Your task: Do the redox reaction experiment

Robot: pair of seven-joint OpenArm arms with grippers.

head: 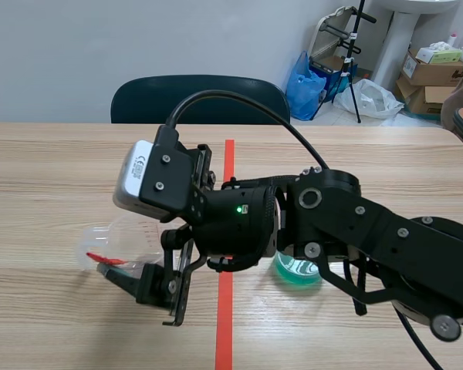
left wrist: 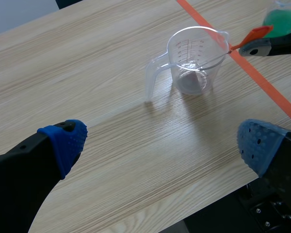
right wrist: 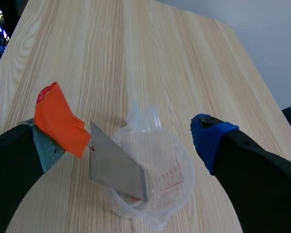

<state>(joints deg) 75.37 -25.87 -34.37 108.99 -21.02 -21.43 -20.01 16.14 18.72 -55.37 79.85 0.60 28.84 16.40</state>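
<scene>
Red scale marks on the clear measuring cup (right wrist: 157,191) are too small to read. The right tool (right wrist: 126,141) stands wide open over the cup. A flat metal blade (right wrist: 116,167) with an orange tab (right wrist: 58,121) lies against only 1 finger and dips inside. The left tool (left wrist: 160,143) gapes wide and holds nothing, above bare tabletop (left wrist: 87,73) by its near edge. A vessel of green liquid (head: 297,271) sits across the tape line from the cup.

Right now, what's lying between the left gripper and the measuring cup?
Nothing: the left wrist view shows only bare table between the left gripper and the measuring cup.
</scene>
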